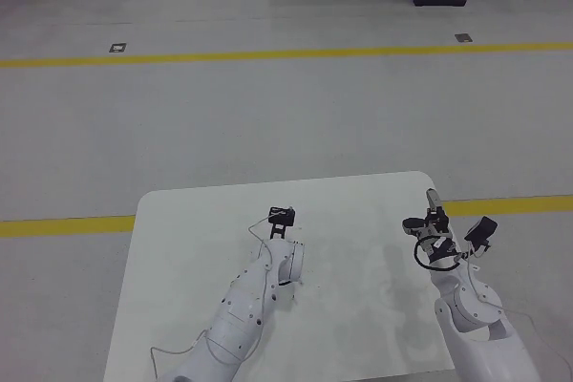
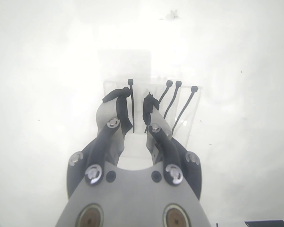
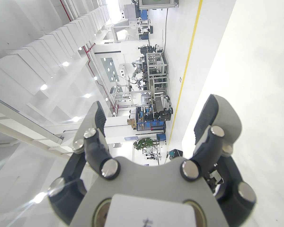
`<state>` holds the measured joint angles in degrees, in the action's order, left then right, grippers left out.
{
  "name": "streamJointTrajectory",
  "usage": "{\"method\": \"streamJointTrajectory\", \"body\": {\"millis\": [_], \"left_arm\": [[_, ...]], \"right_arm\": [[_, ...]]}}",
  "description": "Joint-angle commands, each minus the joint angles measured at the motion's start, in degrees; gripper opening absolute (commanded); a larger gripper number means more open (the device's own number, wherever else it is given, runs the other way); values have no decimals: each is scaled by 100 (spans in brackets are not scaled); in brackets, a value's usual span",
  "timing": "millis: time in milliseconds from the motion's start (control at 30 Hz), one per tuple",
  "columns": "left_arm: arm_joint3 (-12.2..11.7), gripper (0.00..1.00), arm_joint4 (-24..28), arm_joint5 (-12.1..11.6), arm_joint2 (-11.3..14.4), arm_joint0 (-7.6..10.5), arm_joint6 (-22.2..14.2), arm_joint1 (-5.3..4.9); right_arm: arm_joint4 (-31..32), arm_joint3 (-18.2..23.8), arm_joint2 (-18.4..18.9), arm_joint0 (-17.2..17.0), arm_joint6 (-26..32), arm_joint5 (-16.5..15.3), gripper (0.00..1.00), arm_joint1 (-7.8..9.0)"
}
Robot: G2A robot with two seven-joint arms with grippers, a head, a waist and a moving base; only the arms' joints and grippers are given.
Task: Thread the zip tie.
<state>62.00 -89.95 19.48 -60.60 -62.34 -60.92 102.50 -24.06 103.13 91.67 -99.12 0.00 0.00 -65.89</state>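
Several black zip ties stand in a clear holder [image 2: 191, 128] on the white table [image 1: 191, 258]. One zip tie [image 2: 132, 105] stands upright between the fingers of my left gripper [image 2: 137, 98], close to one pad; the fingers are apart, so the gripper is open. Three more zip ties [image 2: 172, 100] lean just beside it. From above, the left gripper [image 1: 281, 218] sits at the table's middle. My right gripper [image 3: 155, 106] is open with nothing between its fingers, facing the room; it hangs over the table's right side [image 1: 432, 212].
A small scrap [image 2: 172, 15] lies on the table beyond the holder. The table's far edge [image 1: 286, 183] is close behind the left gripper, and its right edge [image 1: 447, 220] runs beside the right gripper. Grey floor with yellow lines [image 1: 267, 55] surrounds the table.
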Motion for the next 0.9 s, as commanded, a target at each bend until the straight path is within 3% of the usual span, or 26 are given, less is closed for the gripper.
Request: {"method": "streamJointTrajectory", "body": {"millis": [0,100,200,300,467,600,700,867], "left_arm": [[-50,16,0,0,-13,21,11,16],[-154,15,0,0,-39,61,55,36],[-270,0,0,0,-69,108,138,46],[-318,0,0,0,-81,134,201,55],[-28,0,0,0,-62,45,159,48],[514,0,0,0,-41,-147,-23,-12],[1056,0,0,0,-9,-350,-235,-85],[2279,0,0,0,83,-735,-1000,-223]], "right_arm": [[0,0,0,0,0,0,100,0],[0,0,0,0,0,0,100,0],[0,0,0,0,0,0,100,0],[0,0,0,0,0,0,100,0],[0,0,0,0,0,0,100,0],[0,0,0,0,0,0,100,0],[0,0,0,0,0,0,100,0],[0,0,0,0,0,0,100,0]]}}
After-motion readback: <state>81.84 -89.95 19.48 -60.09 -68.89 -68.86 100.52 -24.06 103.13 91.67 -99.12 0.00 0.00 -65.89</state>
